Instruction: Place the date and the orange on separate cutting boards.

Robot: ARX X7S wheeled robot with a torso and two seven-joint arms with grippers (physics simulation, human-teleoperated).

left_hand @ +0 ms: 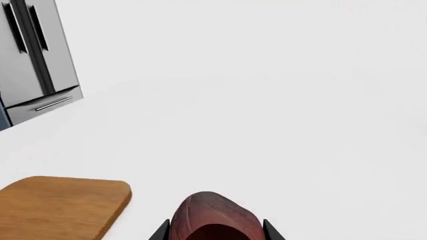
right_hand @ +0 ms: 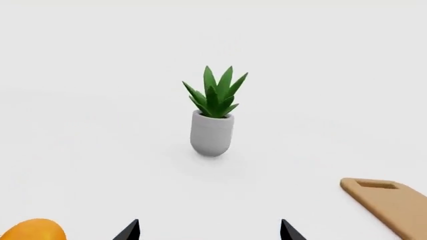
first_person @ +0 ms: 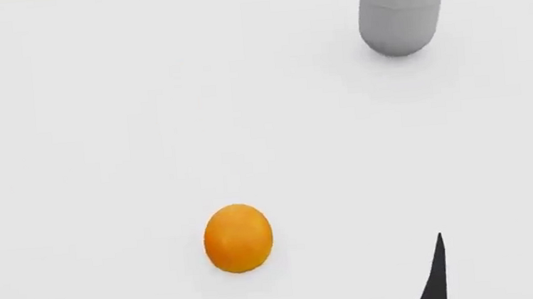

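Observation:
The dark reddish-brown date (left_hand: 215,217) sits between the black fingers of my left gripper (left_hand: 215,231), which is shut on it. A tan cutting board (left_hand: 60,207) lies just to one side of it in the left wrist view. The orange (first_person: 238,238) rests alone on the white surface in the head view, and its edge also shows as the orange (right_hand: 32,230) in the right wrist view. My right gripper (first_person: 504,263) is open and empty, to the right of the orange. Another cutting board (right_hand: 393,204) with a slot shows in the right wrist view.
A grey pot with a green plant (first_person: 400,9) stands at the far right of the white table; the same plant (right_hand: 212,116) faces the right gripper. A steel fridge (left_hand: 37,57) shows in the distance.

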